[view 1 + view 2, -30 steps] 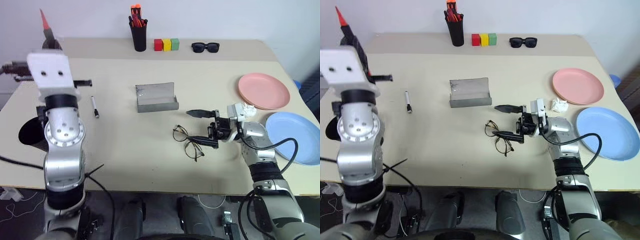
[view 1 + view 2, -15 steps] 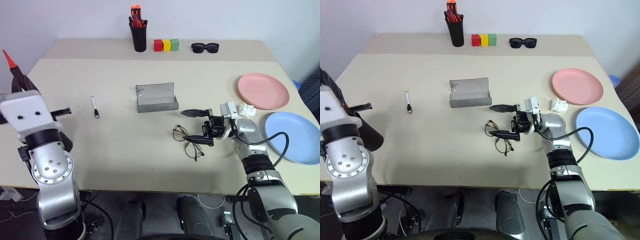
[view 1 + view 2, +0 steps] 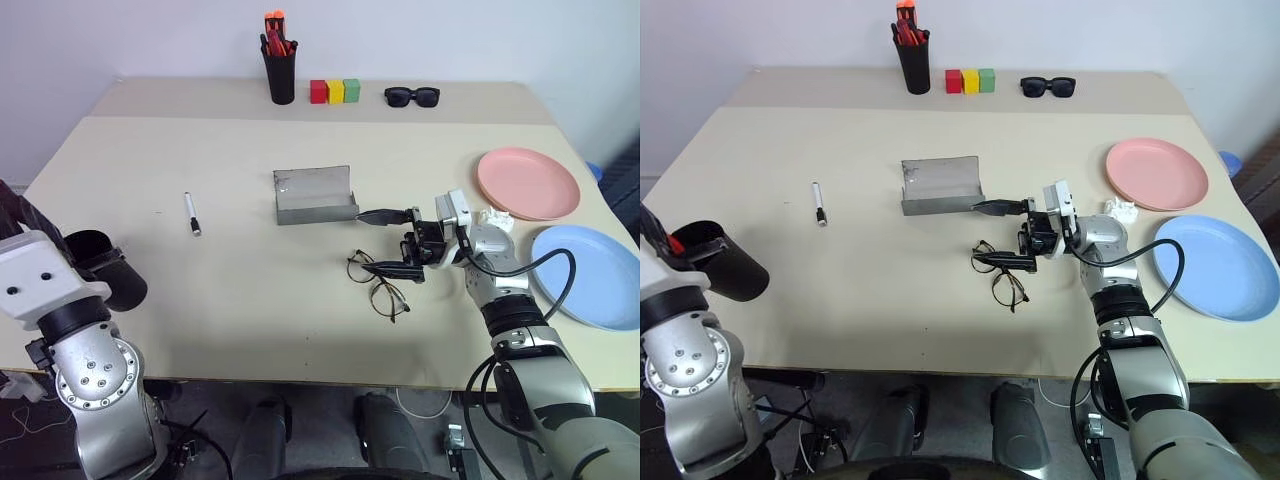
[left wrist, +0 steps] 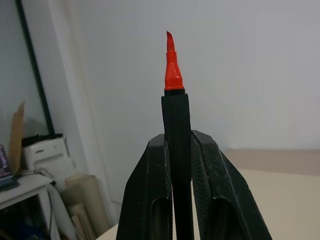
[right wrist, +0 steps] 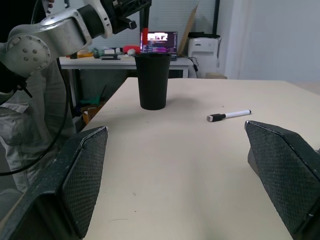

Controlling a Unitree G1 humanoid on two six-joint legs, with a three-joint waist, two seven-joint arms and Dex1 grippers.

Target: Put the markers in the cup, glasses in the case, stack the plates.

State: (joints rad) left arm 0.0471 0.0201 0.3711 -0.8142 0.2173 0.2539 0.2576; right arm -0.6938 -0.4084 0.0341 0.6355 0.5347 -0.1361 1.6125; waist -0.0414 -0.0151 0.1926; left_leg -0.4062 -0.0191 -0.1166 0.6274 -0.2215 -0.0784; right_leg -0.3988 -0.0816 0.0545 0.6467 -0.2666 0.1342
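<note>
Red marker (image 4: 174, 95) clamped between the fingers (image 4: 150, 185) of the left pincer (image 4: 176, 142), red tip up, black barrel running down between the two pads; left pincer narrow, closed on it. In the right eye view a sliver of red just at the rim of the cup (image 3: 720, 262), which stands at the bench's (image 3: 250, 300) near left edge, well apart from the case (image 3: 314, 194).

White marker (image 3: 190, 213) flat on the bench, between the cup and the case, black end toward the near side. Case open and grey, lid raised along its far side, at the middle of the bench. Glasses (image 3: 377, 283) lying just near-right of the case, arms folded.

Right pincer (image 3: 385, 241) spread wide, pointing leftward, one finger (image 3: 380, 215) reaching close to the case's right end, the other low over the glasses' far rim; contact with the frame impossible to tell.

Pink plate (image 3: 527, 182) far right of the case, blue plate (image 3: 590, 274) nearer, the two side by side and not stacked. Crumpled white scrap (image 3: 494, 220) just beside the pink plate's near rim.

Along the far edge beyond the case: black pen holder (image 3: 281, 71) with orange-red pens, three coloured blocks (image 3: 334, 90), black sunglasses (image 3: 411, 96).
</note>
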